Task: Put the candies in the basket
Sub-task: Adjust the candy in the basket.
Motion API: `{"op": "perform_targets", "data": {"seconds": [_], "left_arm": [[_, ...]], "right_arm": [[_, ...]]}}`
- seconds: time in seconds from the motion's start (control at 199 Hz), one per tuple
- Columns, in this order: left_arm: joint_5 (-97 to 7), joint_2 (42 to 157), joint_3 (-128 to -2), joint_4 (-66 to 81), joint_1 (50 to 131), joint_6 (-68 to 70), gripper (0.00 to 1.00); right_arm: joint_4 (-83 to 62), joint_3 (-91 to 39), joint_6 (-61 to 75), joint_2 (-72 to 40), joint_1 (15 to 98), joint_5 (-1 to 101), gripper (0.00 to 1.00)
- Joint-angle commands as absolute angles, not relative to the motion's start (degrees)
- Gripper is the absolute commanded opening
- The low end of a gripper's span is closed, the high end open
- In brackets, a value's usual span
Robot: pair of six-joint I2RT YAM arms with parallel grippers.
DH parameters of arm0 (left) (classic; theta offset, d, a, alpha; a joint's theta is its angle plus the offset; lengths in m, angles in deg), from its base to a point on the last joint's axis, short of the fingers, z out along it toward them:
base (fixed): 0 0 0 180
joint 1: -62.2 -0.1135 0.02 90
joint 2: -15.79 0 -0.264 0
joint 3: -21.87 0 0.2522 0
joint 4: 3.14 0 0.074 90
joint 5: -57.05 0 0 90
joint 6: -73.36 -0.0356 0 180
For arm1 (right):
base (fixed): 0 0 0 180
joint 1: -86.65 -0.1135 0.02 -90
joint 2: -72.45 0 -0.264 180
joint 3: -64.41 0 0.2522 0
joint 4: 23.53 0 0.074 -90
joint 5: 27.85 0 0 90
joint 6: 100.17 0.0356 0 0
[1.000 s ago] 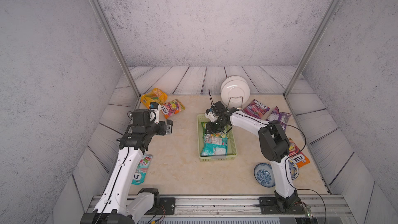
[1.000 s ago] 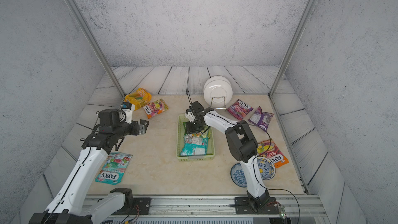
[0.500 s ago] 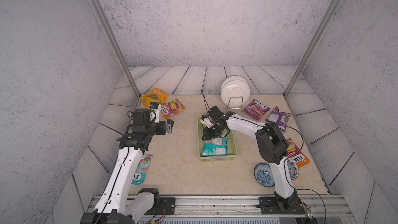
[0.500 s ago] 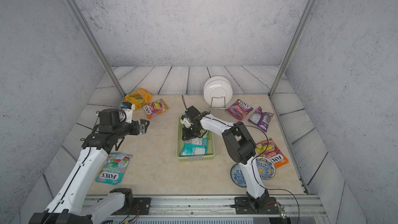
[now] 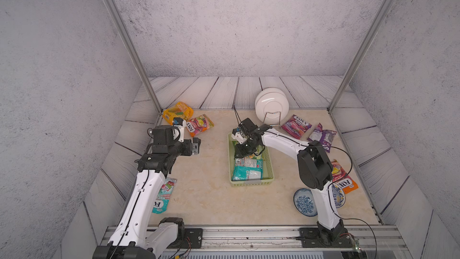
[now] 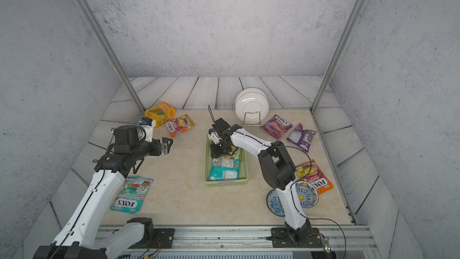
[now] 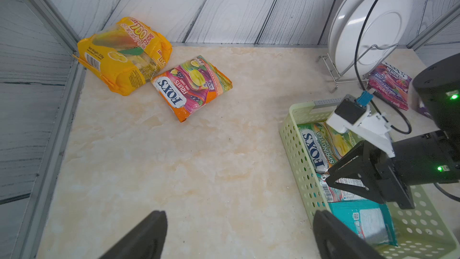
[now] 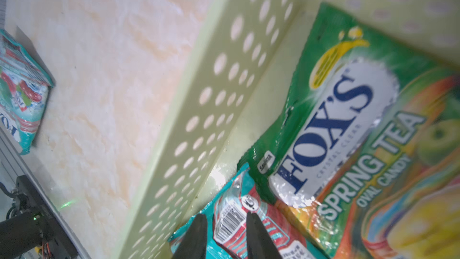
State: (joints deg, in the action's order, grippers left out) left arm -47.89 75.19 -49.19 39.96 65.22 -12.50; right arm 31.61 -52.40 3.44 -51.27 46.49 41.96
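Note:
The pale green basket [image 5: 251,183] [image 6: 225,182] holds a green candy packet [image 8: 348,120] [image 7: 323,145] at its far end and a teal one [image 5: 247,170] nearer the front. My right gripper [image 8: 225,218] [image 5: 242,149] is down inside the basket. Its jaws are narrowly open over the teal packet's barcode end [image 8: 230,220]. My left gripper [image 7: 239,232] [image 5: 196,145] hovers wide open above bare table, left of the basket. Other candies lie outside: a yellow bag [image 5: 178,113], an orange-pink packet [image 5: 199,124], a teal packet [image 6: 131,194], two purple packets [image 5: 296,125] [image 5: 322,137] and an orange one [image 5: 343,180].
A wire rack with white plates [image 5: 271,105] stands just behind the basket. Two blue-patterned bowls [image 5: 305,201] [image 5: 338,194] sit by the right arm's base. Metal posts [image 5: 149,95] stand at the back corners of the table.
My right gripper has shifted a little forward inside the basket's far end. The left arm has not moved.

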Motion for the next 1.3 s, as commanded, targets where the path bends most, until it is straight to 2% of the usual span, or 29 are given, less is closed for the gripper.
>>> {"op": "perform_targets", "data": {"seconds": [0.0, 0.221, 0.855, 1.061, 1.298], "left_arm": [[-48.7, 75.0, -50.2, 39.9, 65.4, -12.2, 0.98], [-48.5, 75.1, -49.6, 39.1, 65.5, -12.2, 0.98], [-48.0, 75.4, -49.8, 39.0, 65.5, -12.5, 0.98], [-48.4, 75.4, -50.2, 39.5, 65.3, -12.3, 0.98], [-48.2, 75.3, -50.4, 39.8, 65.2, -12.4, 0.98]], "right_arm": [[34.7, -55.3, 3.0, -56.6, 46.7, 44.6, 0.35], [35.3, -55.8, 2.7, -58.7, 46.6, 43.4, 0.37], [33.1, -47.5, 2.6, -52.1, 45.2, 38.7, 0.33], [36.3, -49.9, 1.7, -49.2, 45.2, 40.3, 0.39], [35.4, -44.7, 2.5, -43.3, 45.3, 41.2, 0.41]]}}
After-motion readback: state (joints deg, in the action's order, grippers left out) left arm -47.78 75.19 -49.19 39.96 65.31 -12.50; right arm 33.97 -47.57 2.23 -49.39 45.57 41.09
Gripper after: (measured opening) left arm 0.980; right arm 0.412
